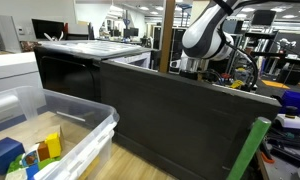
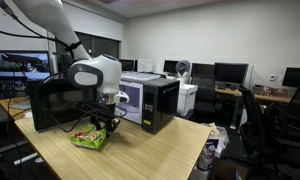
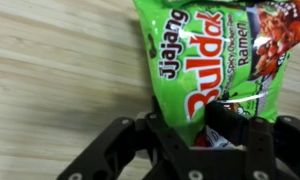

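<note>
Green ramen packet of glossy plastic film, flat and pillow-shaped, printed with white and red lettering and a picture of noodles, lies on the pale wood-grain table; in the wrist view it runs from 6 o'clock, where its end sits between the fingers, up toward 1 o'clock. In an exterior view the ramen packet rests on the table's left part, with a boxy black microwave at 2 o'clock from it.

The black metal Robotiq gripper stands straight down over the packet; its jaws are closing on the packet's narrowed end, where the film puckers and creases between the dark fingers.

The step in hand looks like the grasp itself; a lift from here would call for a steady pinch and a straight rise, since the film is slick, thin and crinkly, the contents brittle, and most of the packet hangs beyond the pads; the smooth matt table offers little friction.
</note>
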Available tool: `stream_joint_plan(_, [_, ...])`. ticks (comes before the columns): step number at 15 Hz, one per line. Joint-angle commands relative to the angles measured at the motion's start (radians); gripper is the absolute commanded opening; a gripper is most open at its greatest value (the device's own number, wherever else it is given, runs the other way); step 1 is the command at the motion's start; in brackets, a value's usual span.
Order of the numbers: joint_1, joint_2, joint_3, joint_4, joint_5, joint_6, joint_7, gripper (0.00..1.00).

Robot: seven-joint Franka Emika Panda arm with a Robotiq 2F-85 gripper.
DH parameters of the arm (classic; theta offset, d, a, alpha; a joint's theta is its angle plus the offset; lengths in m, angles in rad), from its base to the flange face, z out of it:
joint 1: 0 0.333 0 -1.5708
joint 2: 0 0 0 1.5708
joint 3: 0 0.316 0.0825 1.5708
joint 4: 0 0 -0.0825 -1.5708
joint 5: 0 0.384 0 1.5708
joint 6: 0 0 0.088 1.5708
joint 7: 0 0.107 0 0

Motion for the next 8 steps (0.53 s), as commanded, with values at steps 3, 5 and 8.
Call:
stream_joint_plan(3, [0.069, -0.016, -0.043, 0.045, -0.252, -0.128, 0.315, 0.19])
stream_joint_plan(5, [0.075, -0.019, -0.037, 0.065, -0.285, -0.17, 0.373, 0.18])
stream_joint_plan(8, [0.079, -0.043, -0.032, 0.098, -0.303, -0.212, 0.431, 0.18])
